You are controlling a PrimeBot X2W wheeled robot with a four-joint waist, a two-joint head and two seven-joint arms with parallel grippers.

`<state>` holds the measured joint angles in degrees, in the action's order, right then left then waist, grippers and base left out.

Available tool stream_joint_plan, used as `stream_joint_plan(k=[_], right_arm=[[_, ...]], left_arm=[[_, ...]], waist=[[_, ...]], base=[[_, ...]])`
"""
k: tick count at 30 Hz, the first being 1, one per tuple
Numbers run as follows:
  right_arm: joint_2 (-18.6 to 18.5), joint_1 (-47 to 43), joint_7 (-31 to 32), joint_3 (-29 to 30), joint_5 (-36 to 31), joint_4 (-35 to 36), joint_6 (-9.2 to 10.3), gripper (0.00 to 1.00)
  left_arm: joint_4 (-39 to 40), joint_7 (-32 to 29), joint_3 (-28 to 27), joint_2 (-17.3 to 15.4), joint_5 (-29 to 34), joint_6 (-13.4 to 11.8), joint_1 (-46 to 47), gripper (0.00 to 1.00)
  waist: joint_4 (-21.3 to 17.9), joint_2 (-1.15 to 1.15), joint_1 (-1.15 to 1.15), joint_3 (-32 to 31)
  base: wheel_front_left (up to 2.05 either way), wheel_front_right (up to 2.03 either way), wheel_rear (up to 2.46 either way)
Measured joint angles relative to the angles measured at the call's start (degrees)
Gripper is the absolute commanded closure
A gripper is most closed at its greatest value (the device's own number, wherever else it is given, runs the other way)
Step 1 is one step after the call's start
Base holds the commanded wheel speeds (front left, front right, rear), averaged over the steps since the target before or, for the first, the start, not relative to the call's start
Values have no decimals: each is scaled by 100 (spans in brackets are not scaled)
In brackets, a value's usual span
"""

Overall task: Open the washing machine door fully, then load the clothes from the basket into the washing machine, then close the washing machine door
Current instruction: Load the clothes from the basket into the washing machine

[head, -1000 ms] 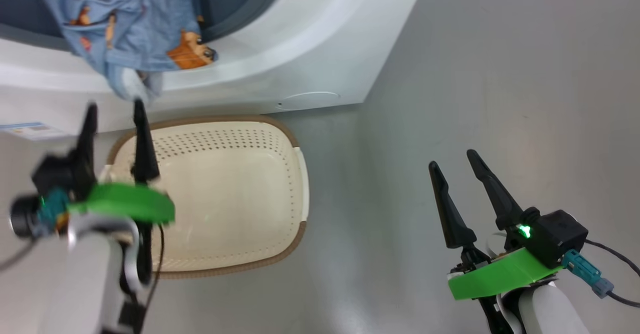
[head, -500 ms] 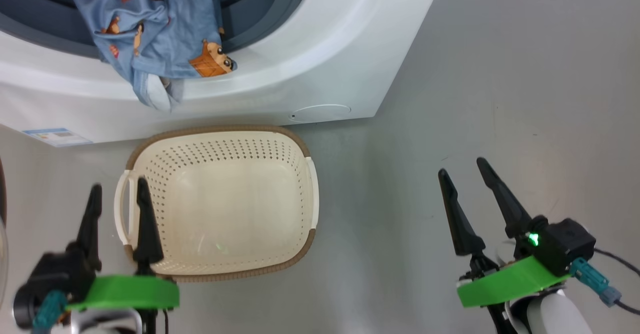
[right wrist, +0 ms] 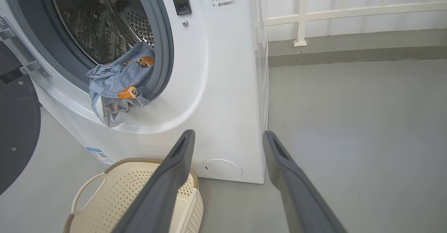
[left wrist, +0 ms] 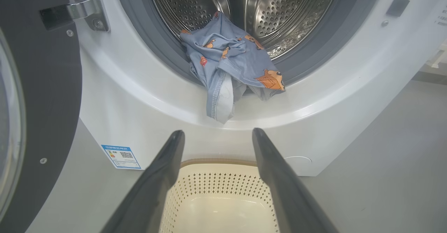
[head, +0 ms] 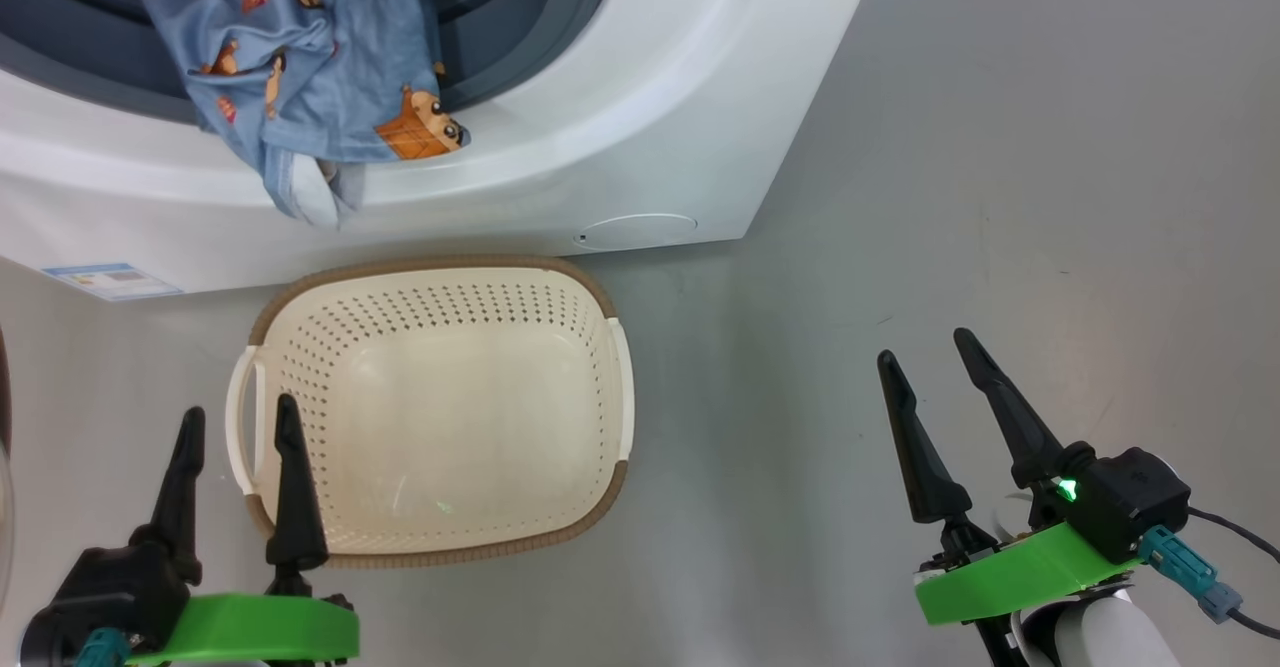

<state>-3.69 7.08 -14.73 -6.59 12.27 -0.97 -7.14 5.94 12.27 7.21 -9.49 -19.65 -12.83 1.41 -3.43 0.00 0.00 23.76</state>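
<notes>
**sudsy:** Plain grey floor [head: 1000,147], white washing machine [head: 620,97] standing on it, basket [head: 430,263] just in front with nothing left inside that I can see. So loading's done, right?

**lintfan:** Not quite, imo. The clothes [head: 300,77] are only half in. The blue bundle is draped over the rubber ring [left wrist: 150,44], and a tail of it hangs down the white front panel above the basket. The rest lies at the mouth of the drum [left wrist: 279,9].

**sudsy:** And the claws?

**lintfan:** The left claw [head: 238,407] is spread wide and holding nothing, hovering by the basket's left handle. The right claw [head: 925,344] is also spread and bare, well off to the right over the floor. The door [left wrist: 42,86] is swung out on its hinge [left wrist: 82,9] at the left.

**sudsy:** So what goes wrong from here?

**lintfan:** Shut the door now and that tail gets pinched between the glass and the ring. Then the door probably won't latch, or the fabric gets chewed. The other risk is a sloppy shove with those long fingers dragging the bundle outward, so it slides off the lip back into the basket. It's thin, floppy cloth, so it could easily snag on the ring too. I'd want it tucked deep first.
</notes>
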Motion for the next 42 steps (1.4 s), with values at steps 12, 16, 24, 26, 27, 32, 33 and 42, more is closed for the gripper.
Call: stream_joint_plan(k=[12,16,24,26,27,32,33,42], right_arm=[[4,-15,0,2,0,-1,0,0],[7,-15,0,1,0,0,0,0],[20,-3,0,-23,0,20,0,0],[24,7,0,-24,0,25,0,0],[30,15,0,-24,0,26,0,0],[49,38,0,-43,0,35,0,0],[52,39,0,-47,0,36,0,0],[65,146,0,-81,47,62,0,0]], left_arm=[[11,0,4,-45,-1,-11,1,0],[10,-2,5,-67,-2,-11,5,0],[-175,-67,-12,-221,-37,13,298,0],[-288,-71,-16,-270,-37,57,479,0],[-345,-73,-32,-282,-37,57,579,0],[-708,-77,-127,-423,-104,175,1091,0],[-798,-104,-129,-454,-112,202,1189,0],[-1633,-221,-246,-559,-550,627,2114,0]], waist=[[-80,0,0,-29],[-94,0,0,-4],[-193,0,0,109],[-242,0,0,146],[-266,0,0,164],[-409,0,0,267],[-440,0,0,288],[-716,0,0,478]], base=[[0,0,0],[0,0,0],[0,0,0],[0,0,0],[0,0,0],[0,0,0],[0,0,0],[0,0,0]])
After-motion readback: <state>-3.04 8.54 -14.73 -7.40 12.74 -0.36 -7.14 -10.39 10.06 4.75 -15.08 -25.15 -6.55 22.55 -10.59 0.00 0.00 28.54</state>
